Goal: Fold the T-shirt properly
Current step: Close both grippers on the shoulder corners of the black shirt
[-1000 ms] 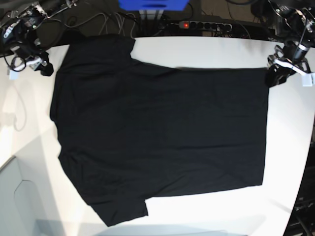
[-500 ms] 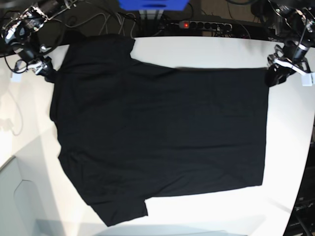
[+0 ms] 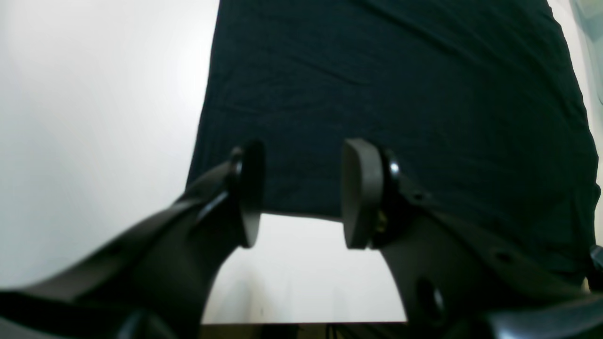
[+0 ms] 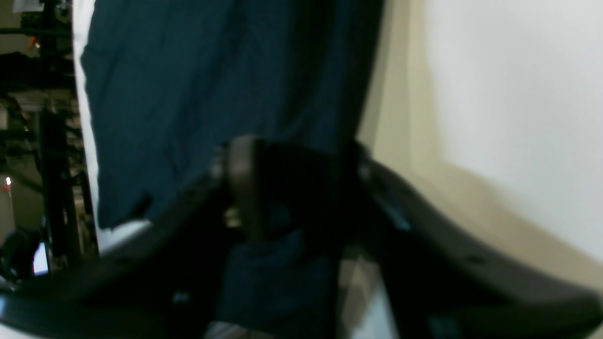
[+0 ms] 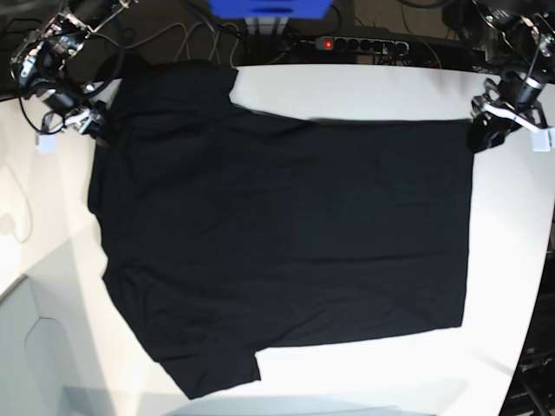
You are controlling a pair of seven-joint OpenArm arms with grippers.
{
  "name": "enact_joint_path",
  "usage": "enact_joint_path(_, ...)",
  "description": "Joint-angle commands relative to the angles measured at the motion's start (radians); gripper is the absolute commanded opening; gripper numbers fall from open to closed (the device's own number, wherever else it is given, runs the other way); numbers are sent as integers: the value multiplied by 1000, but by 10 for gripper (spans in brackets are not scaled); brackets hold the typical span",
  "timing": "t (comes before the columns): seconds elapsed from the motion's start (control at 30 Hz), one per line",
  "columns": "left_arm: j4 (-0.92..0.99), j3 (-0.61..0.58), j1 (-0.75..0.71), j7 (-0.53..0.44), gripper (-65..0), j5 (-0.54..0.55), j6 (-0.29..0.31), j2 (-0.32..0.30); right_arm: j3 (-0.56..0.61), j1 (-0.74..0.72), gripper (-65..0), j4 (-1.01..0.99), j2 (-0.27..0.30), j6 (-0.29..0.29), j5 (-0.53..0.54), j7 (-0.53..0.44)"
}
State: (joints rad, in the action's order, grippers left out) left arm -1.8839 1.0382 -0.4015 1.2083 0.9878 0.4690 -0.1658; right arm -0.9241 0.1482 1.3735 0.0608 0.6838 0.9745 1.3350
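The black T-shirt (image 5: 286,234) lies flat across the white table (image 5: 364,91), sleeves at the left, hem at the right. My left gripper (image 5: 481,134) sits at the hem's far right corner. In the left wrist view it (image 3: 301,193) is open, its pads apart over the hem edge of the shirt (image 3: 400,84), empty. My right gripper (image 5: 100,126) is at the shirt's far left edge by the upper sleeve. In the blurred right wrist view it (image 4: 301,188) stands with jaws apart and dark cloth (image 4: 188,84) lies between them.
A power strip (image 5: 364,43), cables and a blue box (image 5: 270,9) lie behind the table's far edge. A grey surface (image 5: 35,355) sits at the lower left corner. Bare white table shows along the right side (image 5: 512,260) and far side.
My right gripper has moved rightward from the bare table onto the shirt's left edge. The left gripper and the shirt have not moved.
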Motion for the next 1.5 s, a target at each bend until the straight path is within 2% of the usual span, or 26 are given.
enact_joint_path(0.0,-13,4,-3,-17,-384,18,6,-15,15,14,-492,-3,1,14,-81,61)
enact_joint_path(0.1,-13,6,-3,-17,-384,23,6,-19,40,9,-650,-3,3,14,-81,61)
enact_joint_path(0.23,-12,7,-3,-17,-383,27,6,-24,67,8,-650,-3,3,14,-81,61)
enact_joint_path(0.4,65,106,16,-6,-365,59,7,-30,66,6,-650,-3,4,14,-81,61)
enact_joint_path(0.57,321,123,20,46,-241,184,7,-137,64,4,-650,-4,17,14,-82,61)
enact_joint_path(0.73,571,90,40,49,-239,242,14,-212,64,3,-650,-4,17,14,-82,61)
enact_joint_path(0.8,633,66,54,49,-239,236,56,-226,64,3,-650,-4,17,14,-82,61)
enact_joint_path(0.87,669,46,57,44,-239,233,76,-226,64,3,-650,-6,17,14,-82,61)
enact_joint_path(1.17,692,-60,100,38,-239,231,75,-217,64,3,-650,-4,17,14,-82,61)
enact_joint_path(1.33,694,-77,134,37,-239,227,73,-194,64,4,-650,-4,15,14,-82,61)
enact_joint_path(1.47,694,-78,177,37,-239,139,73,-174,64,3,-650,-4,14,14,-82,61)
